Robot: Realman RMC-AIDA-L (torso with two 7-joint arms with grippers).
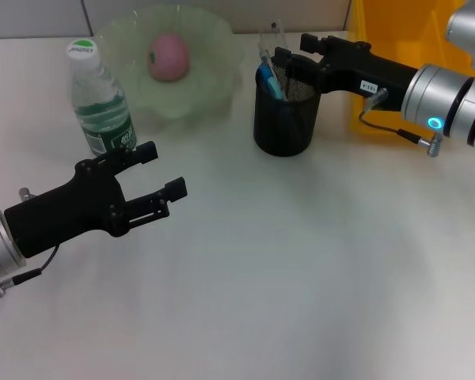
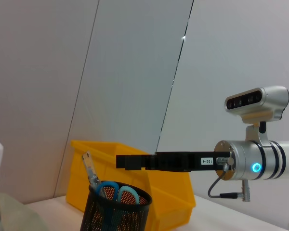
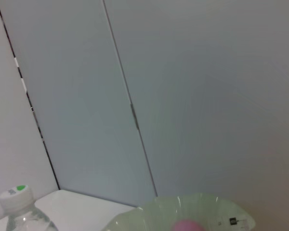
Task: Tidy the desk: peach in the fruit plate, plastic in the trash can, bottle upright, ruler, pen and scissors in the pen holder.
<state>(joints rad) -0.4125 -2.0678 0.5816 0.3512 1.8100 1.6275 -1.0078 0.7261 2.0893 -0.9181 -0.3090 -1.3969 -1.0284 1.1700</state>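
Observation:
The bottle (image 1: 96,101) with its green-and-white cap stands upright at the back left, also visible as bottle (image 3: 19,211). The pink peach (image 1: 169,57) lies in the pale green fruit plate (image 1: 214,79). The black mesh pen holder (image 1: 283,119) holds blue-handled scissors (image 1: 270,81) and a clear ruler (image 1: 271,35); they show again as scissors (image 2: 116,191) and ruler (image 2: 89,166). My right gripper (image 1: 289,47) hovers open right over the holder's rim. My left gripper (image 1: 162,169) is open and empty, in front of the bottle. I cannot make out a pen. The plastic is out of view.
A yellow bin (image 1: 392,39) stands at the back right behind the right arm, also seen as bin (image 2: 139,192). Grey partition panels rise behind the desk. Bare white desktop stretches across the middle and front.

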